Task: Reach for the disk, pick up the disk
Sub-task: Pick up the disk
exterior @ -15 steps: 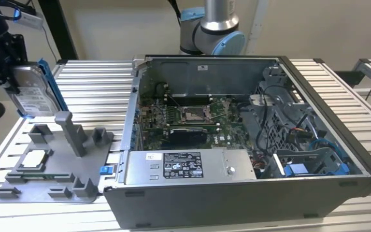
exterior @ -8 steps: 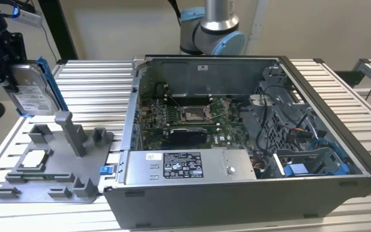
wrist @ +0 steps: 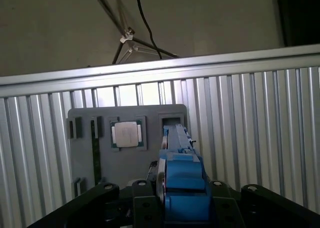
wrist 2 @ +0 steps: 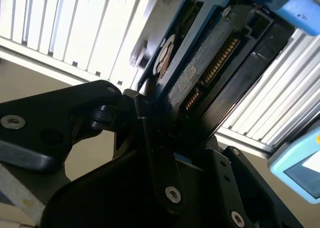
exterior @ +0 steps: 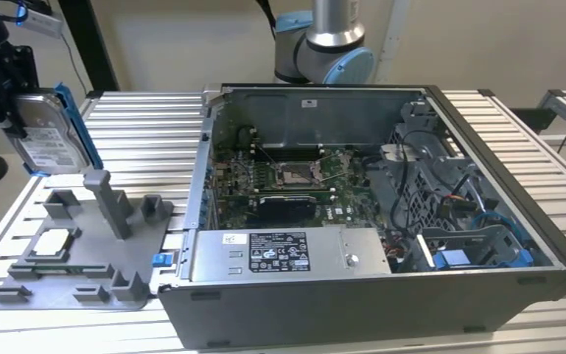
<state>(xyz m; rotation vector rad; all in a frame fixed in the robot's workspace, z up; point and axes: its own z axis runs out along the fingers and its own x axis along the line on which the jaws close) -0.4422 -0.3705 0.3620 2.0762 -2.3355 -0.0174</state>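
Observation:
The disk point(exterior: 52, 140), a silver drive with a white label and a blue frame, hangs upright in the air at the exterior view's far left, above the grey fixture point(exterior: 86, 258). My black gripper point(exterior: 12, 110) is shut on its upper part. In the second wrist view the disk point(wrist 2: 200, 73) shows edge-on with its connector pins, clamped between the black fingers point(wrist 2: 155, 153). The first wrist view looks down along the disk's blue frame point(wrist: 182, 183) onto the fixture point(wrist: 85, 153) far below.
A small square processor chip point(exterior: 52, 242) lies in the fixture beside its upright posts. An open computer case point(exterior: 382, 214) fills the middle and the exterior view's right of the slatted metal table point(exterior: 145, 133). The arm's base point(exterior: 323, 44) stands behind the case.

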